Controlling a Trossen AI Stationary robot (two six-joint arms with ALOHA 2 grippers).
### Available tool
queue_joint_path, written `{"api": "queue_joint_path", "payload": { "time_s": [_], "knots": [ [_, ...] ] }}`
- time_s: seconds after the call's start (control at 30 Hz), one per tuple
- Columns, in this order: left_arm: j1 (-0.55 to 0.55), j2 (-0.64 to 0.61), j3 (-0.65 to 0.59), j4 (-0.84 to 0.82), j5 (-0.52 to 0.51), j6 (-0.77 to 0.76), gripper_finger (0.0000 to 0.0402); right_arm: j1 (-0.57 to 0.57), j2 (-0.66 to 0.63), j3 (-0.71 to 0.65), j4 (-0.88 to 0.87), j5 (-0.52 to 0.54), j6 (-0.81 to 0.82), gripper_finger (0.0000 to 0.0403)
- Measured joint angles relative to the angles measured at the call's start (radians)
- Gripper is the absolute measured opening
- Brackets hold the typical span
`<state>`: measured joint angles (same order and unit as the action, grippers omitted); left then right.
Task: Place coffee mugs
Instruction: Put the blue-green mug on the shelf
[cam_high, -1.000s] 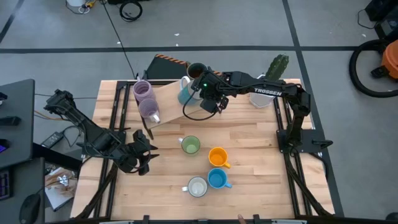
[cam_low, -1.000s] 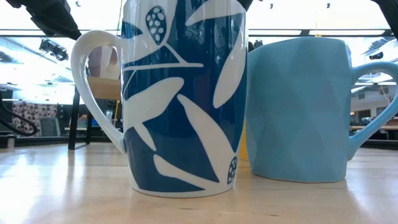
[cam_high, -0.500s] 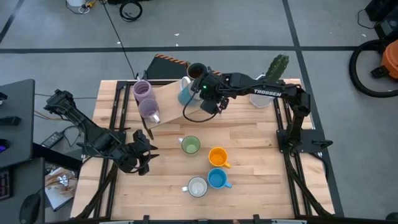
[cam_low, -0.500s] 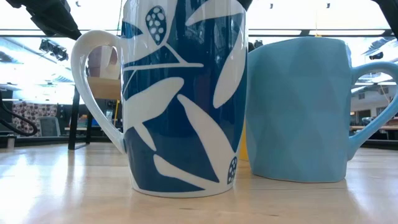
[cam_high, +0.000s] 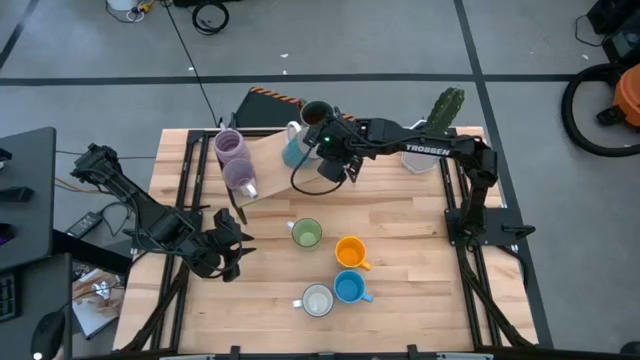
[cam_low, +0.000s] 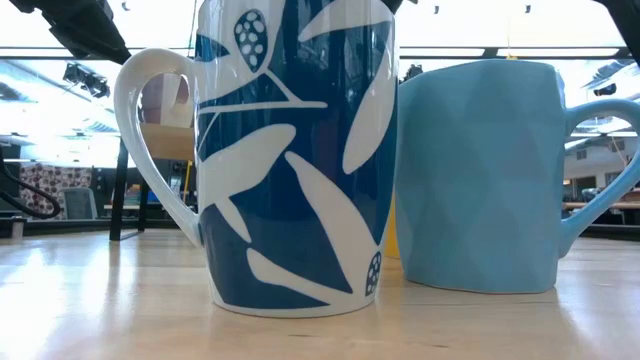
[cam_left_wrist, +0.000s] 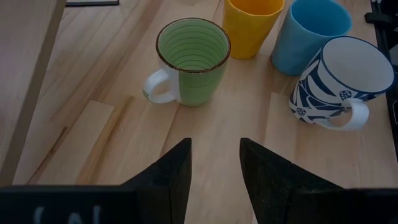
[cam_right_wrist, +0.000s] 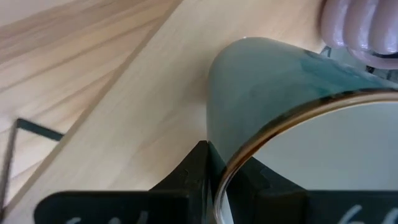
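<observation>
My right end effector (cam_high: 318, 150) pinches the teal mug's (cam_high: 296, 153) rim on the wooden board (cam_high: 268, 163) by the table's (cam_high: 410, 225) far edge — purple mugs (cam_high: 233, 160) beside it, brown mug (cam_high: 314, 113) behind. My left end effector (cam_high: 232, 247) waits spread near the left edge — green mug (cam_high: 306, 233) ahead.

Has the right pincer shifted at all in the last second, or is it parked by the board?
Yes. In the high view the right pincer, shut on the teal mug's rim, has edged slightly left, toward the purple mugs.
</observation>
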<state>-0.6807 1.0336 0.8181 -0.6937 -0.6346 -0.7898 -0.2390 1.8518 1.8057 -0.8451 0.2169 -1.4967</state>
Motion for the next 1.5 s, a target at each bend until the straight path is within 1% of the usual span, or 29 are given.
{"api": "queue_joint_path", "payload": {
  "time_s": [0.3,0.83,1.5],
  "knots": [
    [0.000,0.000,0.000,0.000,0.000,0.000,0.0141,0.000,0.001,-0.001,0.021,0.000,0.001,0.0048],
    [0.000,0.000,0.000,0.000,0.000,0.000,0.0141,0.000,-0.003,0.002,0.071,0.007,0.009,0.0098],
    [0.000,0.000,0.000,0.000,0.000,0.000,0.0141,0.001,-0.003,0.002,0.152,-0.012,0.012,0.0136]
  ]
}}
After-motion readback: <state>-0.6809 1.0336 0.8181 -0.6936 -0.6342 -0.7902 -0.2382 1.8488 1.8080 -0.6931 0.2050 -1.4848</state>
